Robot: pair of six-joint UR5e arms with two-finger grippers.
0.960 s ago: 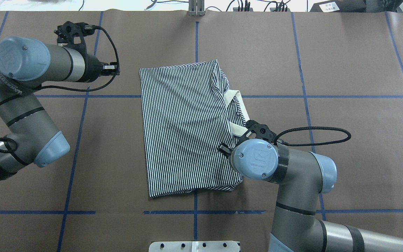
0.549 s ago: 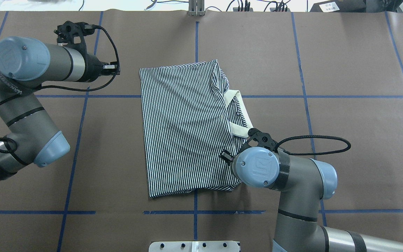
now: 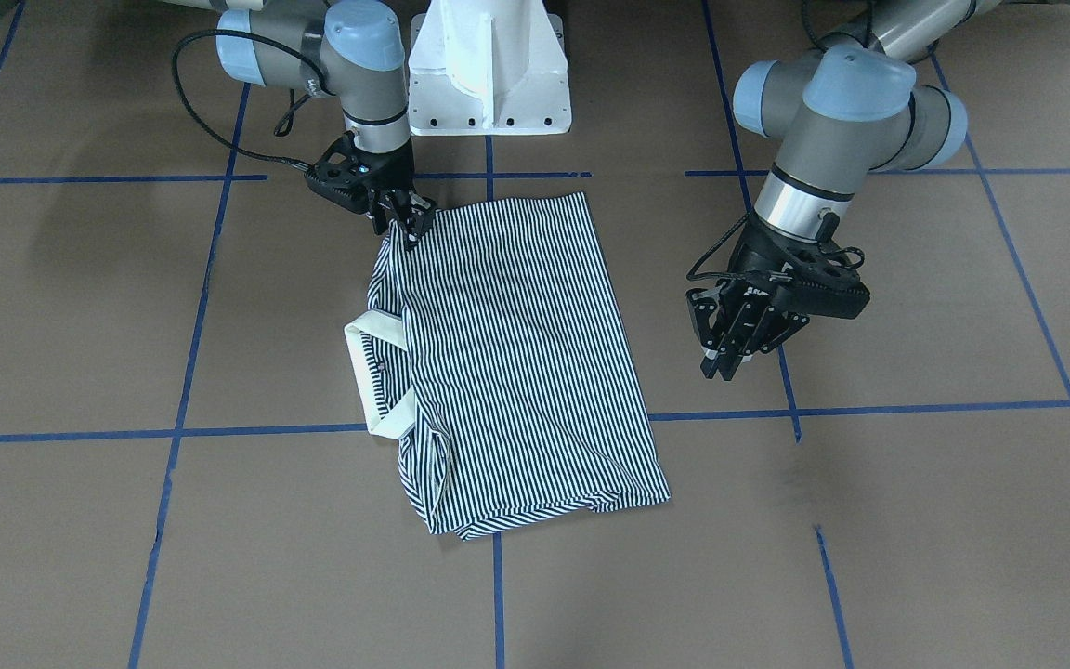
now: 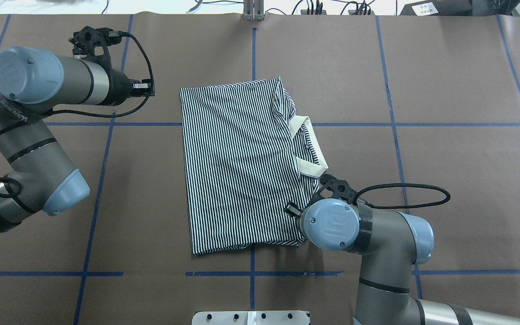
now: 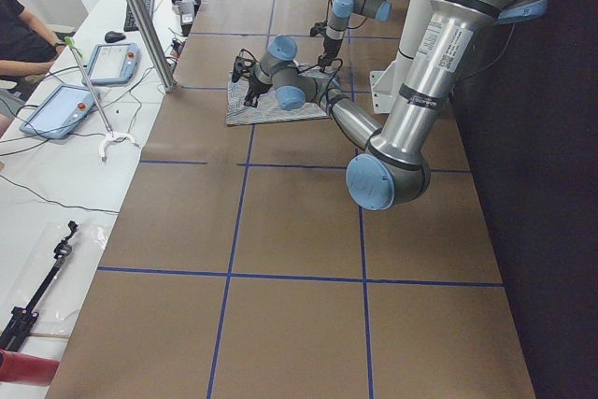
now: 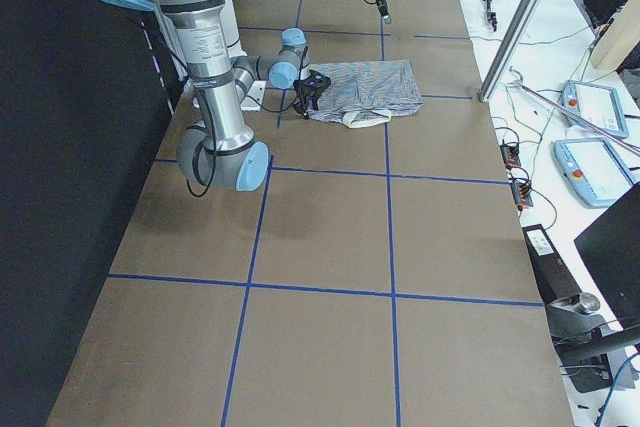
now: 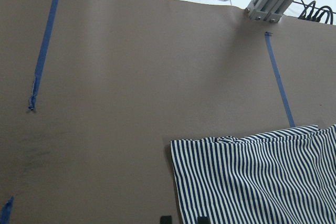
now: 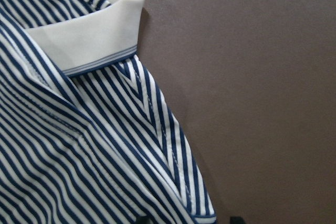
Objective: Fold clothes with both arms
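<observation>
The striped polo shirt (image 4: 242, 167) lay folded on the brown bench (image 4: 445, 90), collar (image 4: 307, 149) toward the robot's right. The right pincer (image 3: 402, 221) was closing on its near corner. The left pincer (image 3: 730, 348) hung parted and empty, well apart.

One striped polo shirt (image 4: 237, 162), two robot arms (image 4: 39, 90).

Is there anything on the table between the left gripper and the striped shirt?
Nothing: in the overhead view, only bare brown table and blue tape lines lie between the left gripper and the striped shirt.
</observation>
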